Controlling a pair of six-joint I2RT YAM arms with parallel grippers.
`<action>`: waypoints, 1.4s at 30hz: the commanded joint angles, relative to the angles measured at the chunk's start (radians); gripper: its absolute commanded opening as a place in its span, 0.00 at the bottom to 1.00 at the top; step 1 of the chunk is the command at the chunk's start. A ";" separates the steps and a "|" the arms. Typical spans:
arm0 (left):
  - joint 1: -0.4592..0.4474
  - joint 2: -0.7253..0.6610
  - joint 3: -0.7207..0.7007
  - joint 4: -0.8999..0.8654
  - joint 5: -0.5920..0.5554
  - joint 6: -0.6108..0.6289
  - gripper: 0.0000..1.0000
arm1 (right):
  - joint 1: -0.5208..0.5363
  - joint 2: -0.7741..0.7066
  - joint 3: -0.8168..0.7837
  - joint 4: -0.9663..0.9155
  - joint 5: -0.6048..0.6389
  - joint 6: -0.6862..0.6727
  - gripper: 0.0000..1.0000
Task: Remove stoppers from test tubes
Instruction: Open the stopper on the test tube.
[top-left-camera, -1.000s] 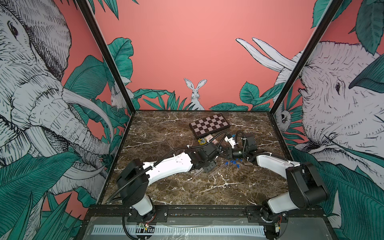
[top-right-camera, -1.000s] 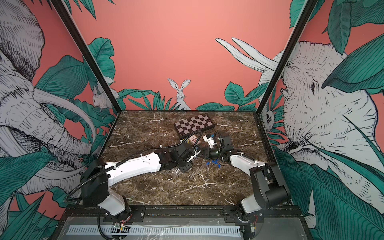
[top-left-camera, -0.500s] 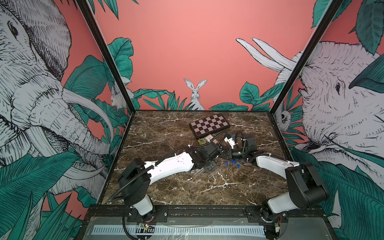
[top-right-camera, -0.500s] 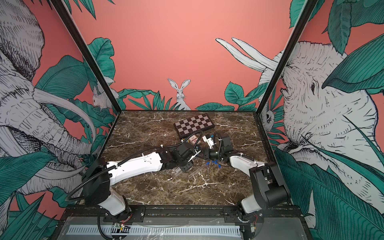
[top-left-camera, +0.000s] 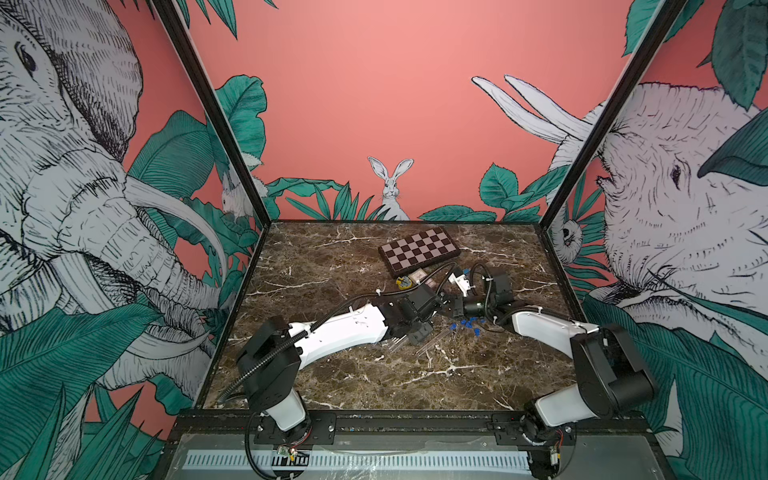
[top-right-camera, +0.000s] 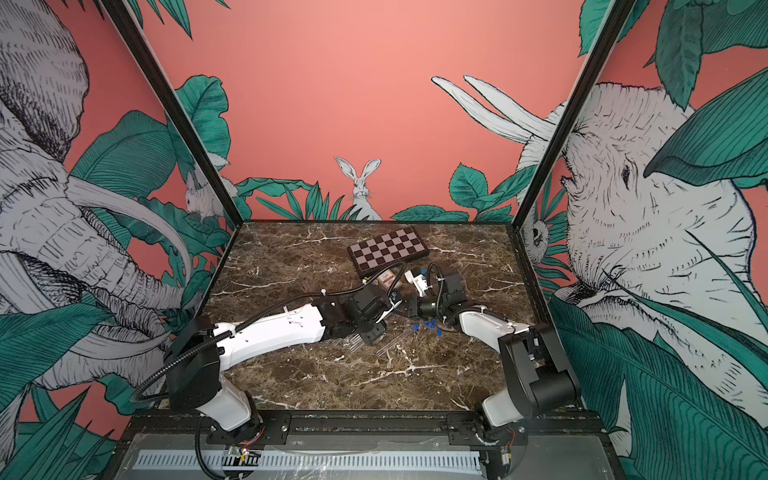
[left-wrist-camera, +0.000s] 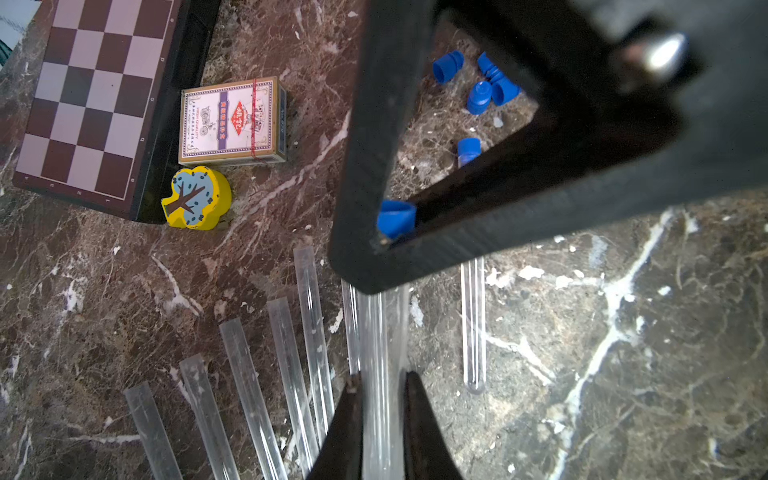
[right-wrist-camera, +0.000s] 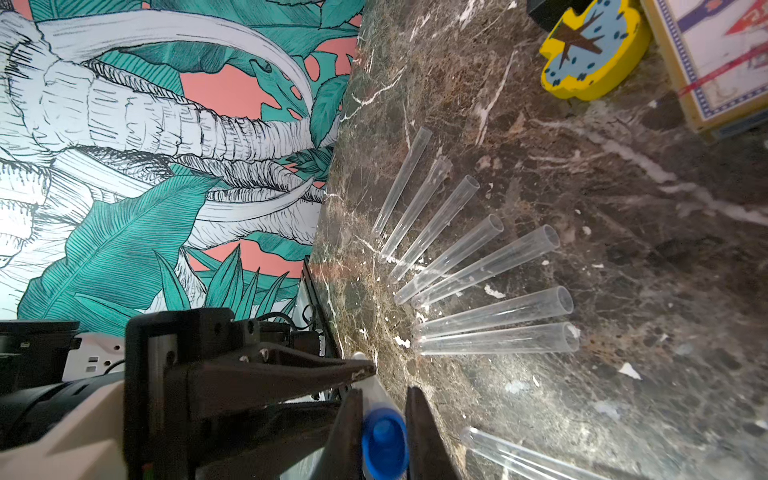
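Note:
My left gripper (left-wrist-camera: 382, 376) is shut on a clear test tube (left-wrist-camera: 380, 328) held just above the marble. Its blue stopper (left-wrist-camera: 395, 218) sits between the fingers of my right gripper (right-wrist-camera: 384, 390), which is shut on that stopper (right-wrist-camera: 384, 440). The two grippers meet at mid-table, left gripper (top-left-camera: 440, 301) against right gripper (top-left-camera: 455, 307). Several open tubes (right-wrist-camera: 490, 266) lie fanned on the marble beside them. One more tube (left-wrist-camera: 473, 324) lies apart with a blue stopper (left-wrist-camera: 468, 149) in it. Several loose stoppers (left-wrist-camera: 482, 89) lie in a heap (top-left-camera: 467, 324) by the right arm.
A folded chessboard (top-left-camera: 419, 251) lies at the back of the table. In front of it sit a card box (left-wrist-camera: 230, 120) and a yellow tree-shaped token (left-wrist-camera: 195, 197), close to the fanned tubes. Walls close in the table on three sides.
My right gripper has closed onto the blue stopper of the held tube. Both arms have stayed almost in place.

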 joint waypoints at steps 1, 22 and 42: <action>-0.005 -0.021 -0.007 -0.009 -0.023 0.002 0.08 | 0.006 0.021 -0.002 0.045 -0.013 0.008 0.11; -0.005 -0.044 -0.073 -0.017 -0.072 0.003 0.08 | 0.005 0.000 0.030 0.026 0.003 -0.018 0.03; 0.020 -0.030 -0.107 -0.022 -0.072 0.006 0.07 | -0.020 0.002 0.055 0.047 -0.019 0.003 0.01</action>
